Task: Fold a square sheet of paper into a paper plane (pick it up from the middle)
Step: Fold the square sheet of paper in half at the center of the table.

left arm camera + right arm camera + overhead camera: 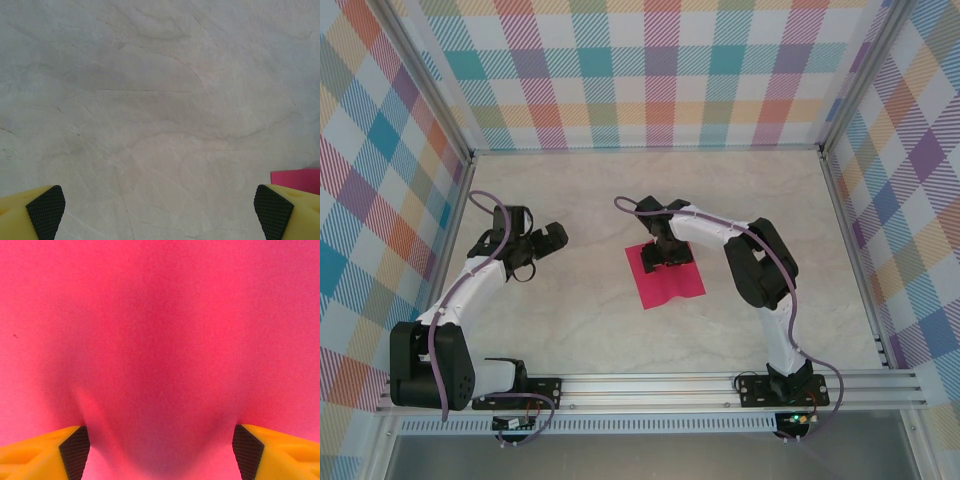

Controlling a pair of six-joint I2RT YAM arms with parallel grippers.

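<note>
The square sheet of paper (672,284), bright pink-red, lies flat on the marble table near the middle, turned slightly. My right gripper (665,258) points down onto its far half. In the right wrist view the paper (160,315) fills the frame and humps up in a soft ridge between the two black pads (75,452). The right gripper (161,452) has its jaws apart and both tips pressed on the sheet. My left gripper (552,238) hovers open over bare table to the left. In its own view the left gripper (160,212) has a paper corner (297,179) at the right edge. The paper plane is not folded yet.
The marble table (570,320) is ringed by checked walls with metal posts. A rail (650,385) carrying both arm bases runs along the near edge. Bare tabletop lies all round the sheet.
</note>
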